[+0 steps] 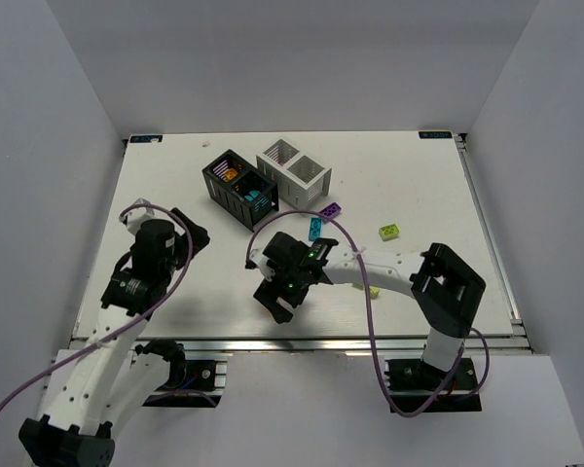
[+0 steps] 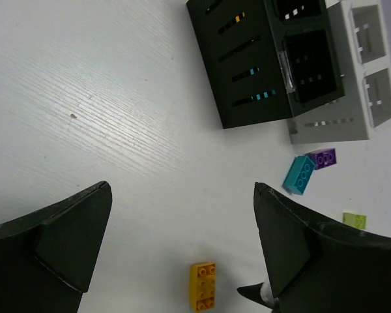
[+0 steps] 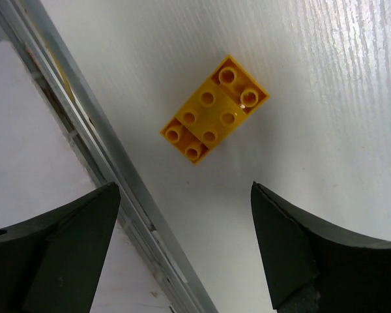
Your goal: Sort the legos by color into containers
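Note:
An orange lego (image 3: 215, 107) lies flat on the table, just ahead of my open, empty right gripper (image 3: 186, 186), which hovers over it near the table's front edge (image 1: 275, 300). The same orange lego shows in the left wrist view (image 2: 203, 285). My left gripper (image 2: 182, 189) is open and empty, left of centre in the top view (image 1: 191, 236). The black container (image 1: 238, 188) holds orange and teal legos. The white container (image 1: 294, 172) stands beside it. A purple lego (image 1: 331, 210), a teal lego (image 1: 314, 229) and a lime lego (image 1: 389, 232) lie loose on the table.
A metal rail (image 3: 98, 156) runs along the table's front edge, close to the orange lego. Another lime lego (image 1: 374, 291) lies beside the right arm. The right arm's cable (image 1: 355, 248) arcs over the teal lego area.

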Available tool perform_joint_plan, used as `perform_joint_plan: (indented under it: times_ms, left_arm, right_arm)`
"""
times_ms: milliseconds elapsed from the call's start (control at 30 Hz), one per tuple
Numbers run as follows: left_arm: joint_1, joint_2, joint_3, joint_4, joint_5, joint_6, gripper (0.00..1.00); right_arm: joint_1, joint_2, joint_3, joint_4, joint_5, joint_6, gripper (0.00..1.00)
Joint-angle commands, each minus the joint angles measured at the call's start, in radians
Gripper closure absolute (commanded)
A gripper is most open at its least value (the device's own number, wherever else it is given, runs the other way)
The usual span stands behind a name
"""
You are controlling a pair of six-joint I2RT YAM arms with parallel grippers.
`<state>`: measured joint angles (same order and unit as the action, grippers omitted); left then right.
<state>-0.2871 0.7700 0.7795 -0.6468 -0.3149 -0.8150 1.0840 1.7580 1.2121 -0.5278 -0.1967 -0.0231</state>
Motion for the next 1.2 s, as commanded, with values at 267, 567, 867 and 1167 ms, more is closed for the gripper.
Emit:
perform_joint_plan:
  times_ms: [267,567,867,1167]
  left_arm:
    - [0.005,-0.140,-0.079,-0.073,-0.013,-0.079,0.02]
    - [0.005,-0.173,-0.079,-0.106,-0.036,-0.093,0.02]
    - [0.005,-0.198,-0.086,-0.111,-0.043,-0.108,0.02]
    - [0.005,-0.199,-0.086,-0.100,-0.041,-0.108,0.02]
  right_arm:
    - [0.030,0.115,0.150,0.060,0.095,0.202,0.11]
    - [0.053,0.221,0.234,0.045,0.192,0.221,0.14]
    - [0.056,0.219,0.196,0.038,0.229,0.209,0.27]
    - [0.054,0.196,0.165,0.031,0.206,0.166,0.49]
